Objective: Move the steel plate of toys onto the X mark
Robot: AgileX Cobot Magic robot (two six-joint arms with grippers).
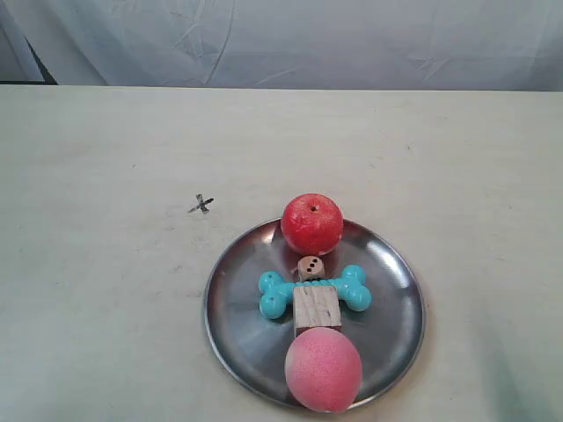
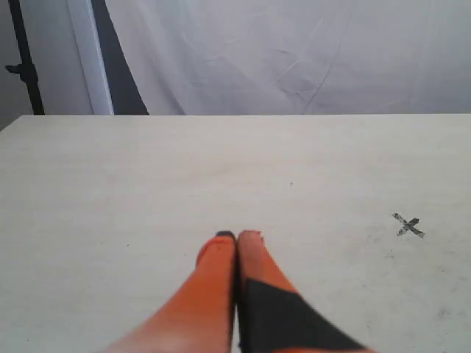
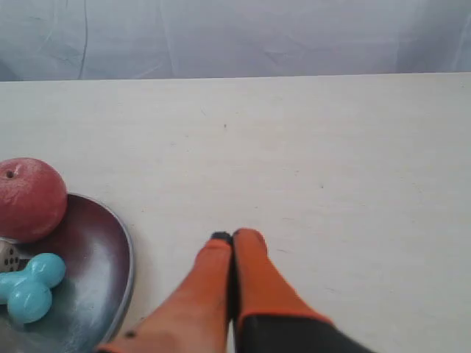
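The steel plate (image 1: 233,321) lies on the table at the exterior view's lower middle. It holds a red apple (image 1: 311,223), a small brown die (image 1: 310,268), a teal bone (image 1: 354,290), a wooden cube (image 1: 316,307) and a pink peach (image 1: 323,371). The X mark (image 1: 201,204) is on the bare table just beyond the plate's upper-left rim. My left gripper (image 2: 237,237) is shut on nothing, with the X mark (image 2: 407,226) off to one side. My right gripper (image 3: 232,237) is shut and empty beside the plate's rim (image 3: 125,272); apple (image 3: 29,198) and bone (image 3: 31,288) show there.
A pale cloth backdrop (image 1: 308,40) hangs behind the table's far edge. A dark stand (image 2: 22,59) is at the back in the left wrist view. Neither arm shows in the exterior view.
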